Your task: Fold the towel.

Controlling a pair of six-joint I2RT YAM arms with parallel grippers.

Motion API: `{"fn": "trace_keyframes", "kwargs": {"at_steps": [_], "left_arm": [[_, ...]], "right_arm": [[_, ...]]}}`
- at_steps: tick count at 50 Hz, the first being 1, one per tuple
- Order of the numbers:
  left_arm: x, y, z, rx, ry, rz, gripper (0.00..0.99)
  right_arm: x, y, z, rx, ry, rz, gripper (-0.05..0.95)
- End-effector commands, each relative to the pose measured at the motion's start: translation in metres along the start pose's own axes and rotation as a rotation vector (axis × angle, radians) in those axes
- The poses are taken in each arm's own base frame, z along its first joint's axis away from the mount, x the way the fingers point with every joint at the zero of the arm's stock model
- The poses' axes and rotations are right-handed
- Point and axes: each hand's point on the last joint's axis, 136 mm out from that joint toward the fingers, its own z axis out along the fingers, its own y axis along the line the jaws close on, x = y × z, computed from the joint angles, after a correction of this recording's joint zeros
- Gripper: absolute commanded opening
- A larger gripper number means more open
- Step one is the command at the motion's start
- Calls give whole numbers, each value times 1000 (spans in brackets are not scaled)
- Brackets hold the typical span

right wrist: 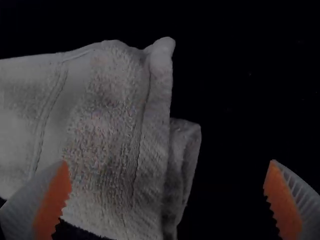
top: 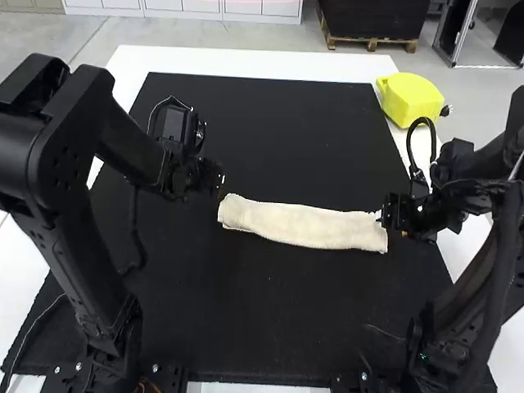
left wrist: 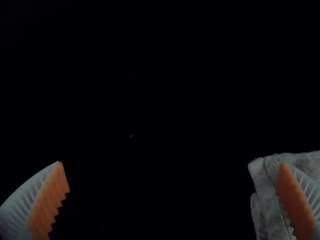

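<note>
The cream towel (top: 303,225) lies folded into a long narrow strip across the middle of the black mat (top: 270,327), its layered end slightly uneven. At its ends, the left gripper (top: 214,178) and right gripper (top: 393,213) have fingers wide apart.

I can make out no text, label, brand, number or sign that reads clearly, either in my high view or in the views from my two wrists.
</note>
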Motion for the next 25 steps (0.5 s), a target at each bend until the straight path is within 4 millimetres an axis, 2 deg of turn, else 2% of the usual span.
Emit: {"fn": "trace_keyframes", "kwargs": {"at_steps": [1, 12, 25], "left_arm": [[-31, 7, -9, -16, -77, -21, 969], [-35, 9, -14, -19, -88, -25, 969], [-34, 10, -14, -20, -86, -26, 969]], "right_arm": [[6, 6, 9, -19, 23, -27, 884], [6, 17, 20, -32, 33, -63, 884], [7, 21, 30, -34, 42, -69, 884]]}}
